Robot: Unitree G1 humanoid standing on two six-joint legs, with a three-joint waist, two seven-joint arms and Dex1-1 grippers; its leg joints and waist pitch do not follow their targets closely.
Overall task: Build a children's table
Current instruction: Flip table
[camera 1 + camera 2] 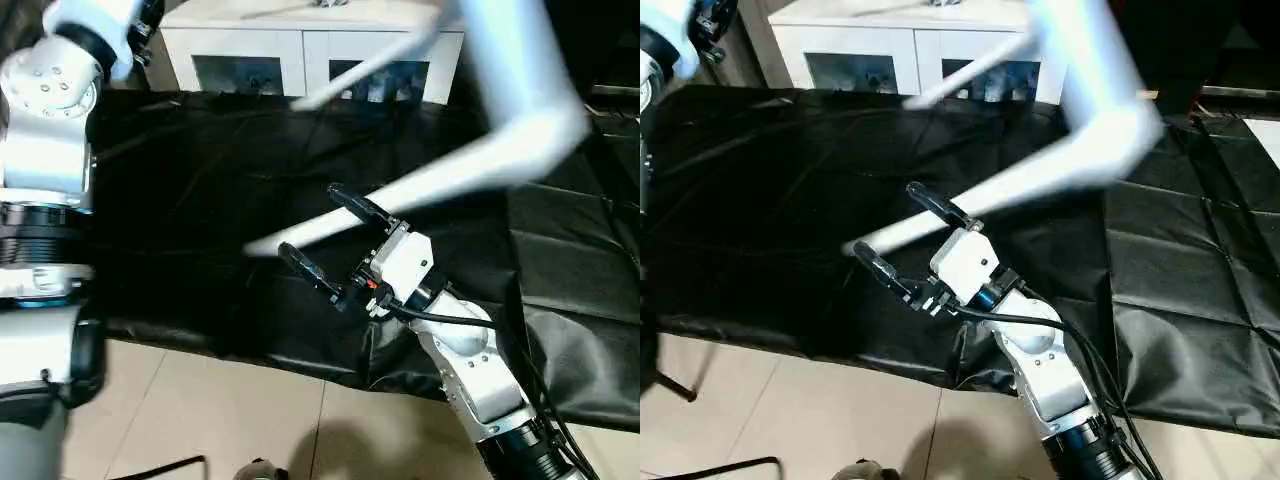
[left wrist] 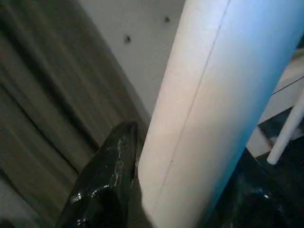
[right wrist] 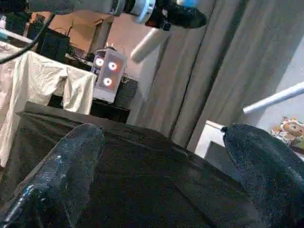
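Note:
White round legs of the children's table (image 1: 525,95) hang blurred in the air over the black cloth; its top is out of view. One thick leg (image 1: 440,175) slants down to a tip beyond my right gripper. A thinner leg (image 1: 370,65) crosses in front of the cabinet. My left gripper (image 3: 183,14) is raised at the far left and is shut on a leg (image 2: 209,109), with a black finger (image 2: 107,180) pressed to its side. Low over the cloth's front part, my right gripper (image 1: 310,222) stands wide open with nothing between its fingers.
A black cloth (image 1: 200,200) covers the work surface, and its front edge drops to a tiled floor (image 1: 200,420). A white cabinet (image 1: 300,55) with glass-fronted compartments stands at the back. Cables run along my right forearm (image 1: 470,360). Curtains (image 3: 237,61) hang behind.

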